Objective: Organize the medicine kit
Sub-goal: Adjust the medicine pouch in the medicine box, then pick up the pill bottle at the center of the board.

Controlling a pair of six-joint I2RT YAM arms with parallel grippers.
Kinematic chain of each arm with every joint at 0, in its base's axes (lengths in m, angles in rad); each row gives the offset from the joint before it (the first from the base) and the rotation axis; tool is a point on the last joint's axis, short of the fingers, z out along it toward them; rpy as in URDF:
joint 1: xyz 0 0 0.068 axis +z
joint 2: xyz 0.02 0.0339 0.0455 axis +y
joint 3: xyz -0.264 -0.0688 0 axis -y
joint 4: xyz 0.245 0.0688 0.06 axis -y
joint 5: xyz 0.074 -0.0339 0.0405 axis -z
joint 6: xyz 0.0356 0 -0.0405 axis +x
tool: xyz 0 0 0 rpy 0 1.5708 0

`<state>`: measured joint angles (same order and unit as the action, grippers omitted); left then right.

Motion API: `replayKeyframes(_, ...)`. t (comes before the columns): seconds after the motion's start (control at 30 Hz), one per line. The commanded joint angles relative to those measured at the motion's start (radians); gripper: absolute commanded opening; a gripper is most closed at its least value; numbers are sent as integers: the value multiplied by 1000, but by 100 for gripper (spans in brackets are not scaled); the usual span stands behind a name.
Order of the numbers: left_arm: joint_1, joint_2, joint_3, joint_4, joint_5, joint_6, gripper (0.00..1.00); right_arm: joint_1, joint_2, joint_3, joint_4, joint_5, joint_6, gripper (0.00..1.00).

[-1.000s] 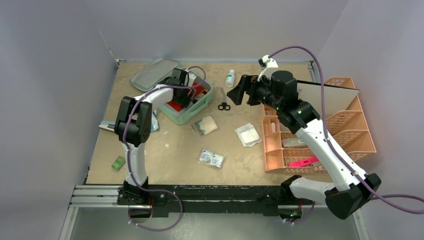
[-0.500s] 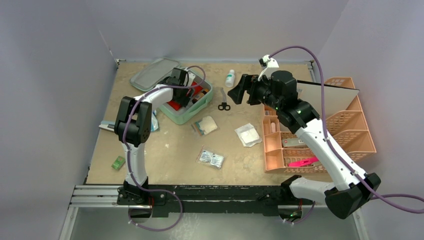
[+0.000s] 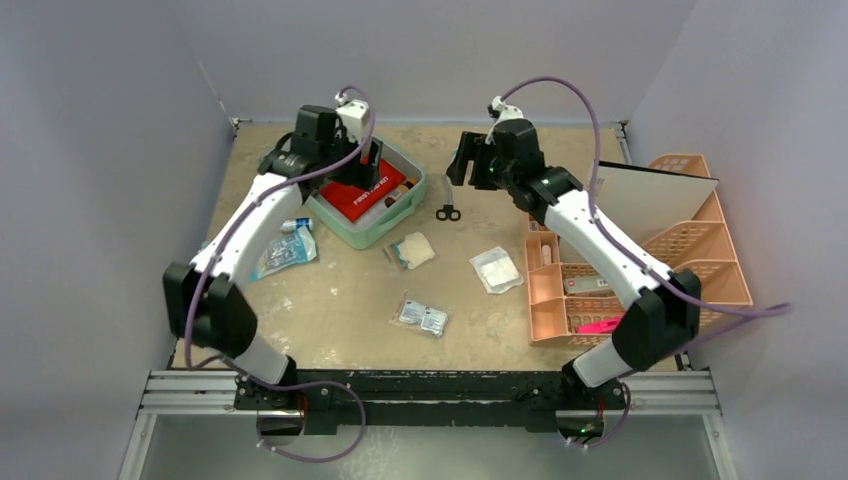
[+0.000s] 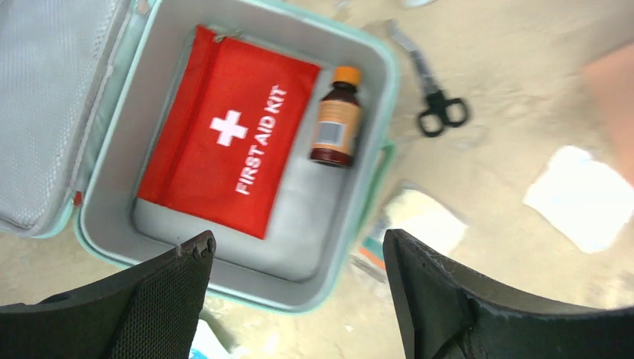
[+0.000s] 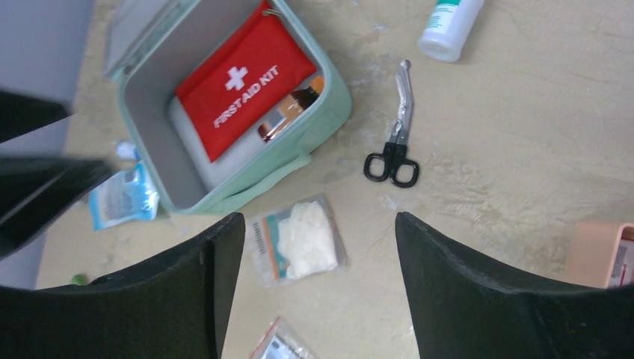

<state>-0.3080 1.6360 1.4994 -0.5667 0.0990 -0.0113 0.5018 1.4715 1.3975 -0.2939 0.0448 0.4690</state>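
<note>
Tan counter (image 3: 330,300) carries, nearest the arm bases, a clear packet (image 3: 420,317), then a gauze pad (image 3: 497,268) and a glove packet (image 3: 412,250), with a peach rack (image 3: 700,270) at the right. Farther back on the left the mint-green medicine kit (image 3: 385,228) stands open, a red pouch (image 4: 224,142) and a brown bottle (image 4: 334,123) side by side inside, scissors (image 3: 448,205) just to its right. Over the kit hangs the left tool (image 4: 299,299), jaws spread wide and empty; the right tool (image 5: 318,284), equally wide and holding nothing, hovers near the scissors.
</note>
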Motion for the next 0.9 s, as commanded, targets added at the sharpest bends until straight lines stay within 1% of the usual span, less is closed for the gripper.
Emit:
replayKeyframes(0.0,3,-158,-83,-67,198,-100,82,-3,107,85,66,97,-14,70)
replayKeyframes(0.07,3,-239,-156,-62,245,-123,83,-3,173,108,90,116,-23,64)
replayKeyframes(0.2,3,-380,-335,-3,304,-167,86,-3,324,175,137,203,-27,59)
replayKeyframes(0.27,6,-416,-385,-13,312,-186,89,-7,410,235,137,264,-27,55)
replayKeyframes(0.33,10,-424,-398,-51,342,-185,91,-15,489,300,125,309,-21,54)
replayKeyframes(0.4,14,-428,-408,-75,374,-164,94,-27,565,348,132,335,-10,55)
replayKeyframes(0.47,16,-439,-433,-73,381,-149,94,-42,629,399,140,342,-2,58)
replayKeyframes(0.6,28,-471,-473,-48,422,-132,94,-63,760,544,83,352,2,65)
replayKeyframes(0.7,29,-499,-481,-29,437,-130,94,-74,833,635,60,372,-2,65)
replayKeyframes(0.8,30,-530,-492,-29,415,-121,94,-89,872,659,76,388,-3,64)
replayKeyframes(0.87,32,-544,-498,-23,407,-124,94,-100,894,674,89,368,-2,63)
